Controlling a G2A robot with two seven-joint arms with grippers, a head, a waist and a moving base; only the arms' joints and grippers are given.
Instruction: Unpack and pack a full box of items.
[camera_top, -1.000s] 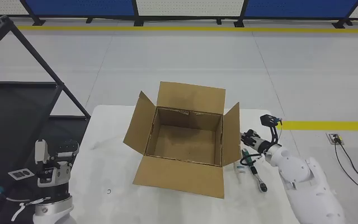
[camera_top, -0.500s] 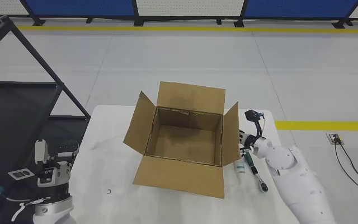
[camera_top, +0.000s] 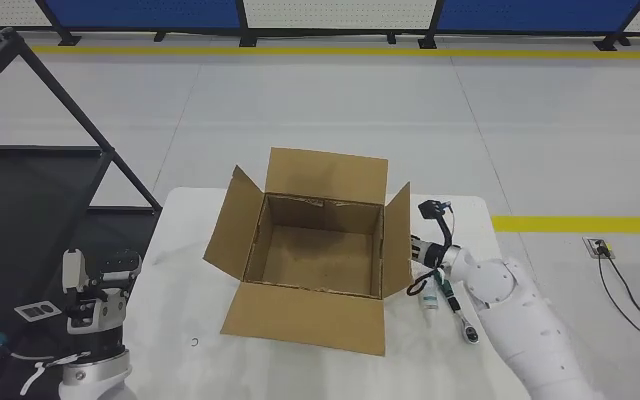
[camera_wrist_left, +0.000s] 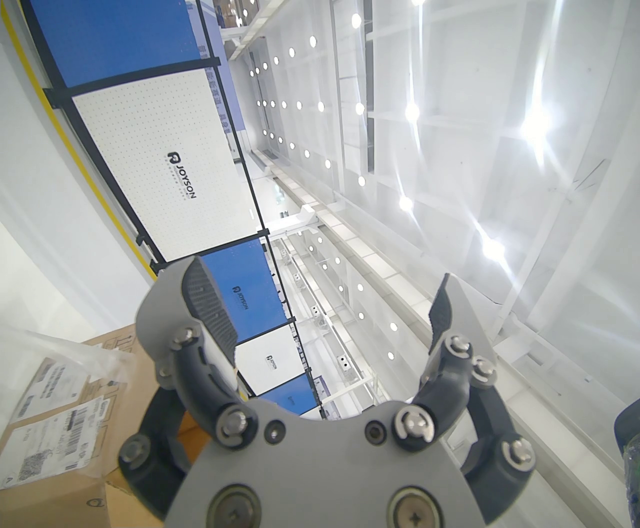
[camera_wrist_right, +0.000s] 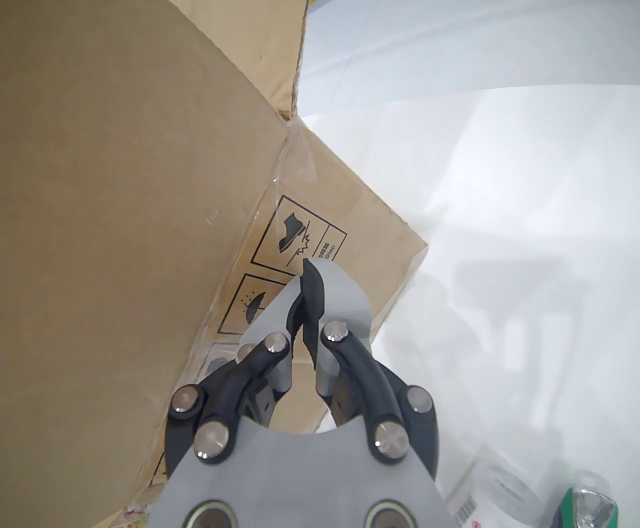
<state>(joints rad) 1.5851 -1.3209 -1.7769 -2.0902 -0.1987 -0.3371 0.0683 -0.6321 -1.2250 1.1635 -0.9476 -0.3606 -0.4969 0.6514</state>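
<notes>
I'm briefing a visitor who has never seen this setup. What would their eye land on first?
The big cardboard box, flaps spread open and seemingly empty, in the middle of the white table. Next, the right hand, shut, close against the box's right outer wall, with a ratchet wrench lying on the table beside it. The left hand points open at the ceiling.

Noted pale grey floor (camera_top: 330, 110) striped with yellow lines (camera_top: 300, 50), blue-and-white panels (camera_top: 340, 12) beyond, bright ceiling lamps (camera_wrist_left: 411, 112) overhead.
</notes>
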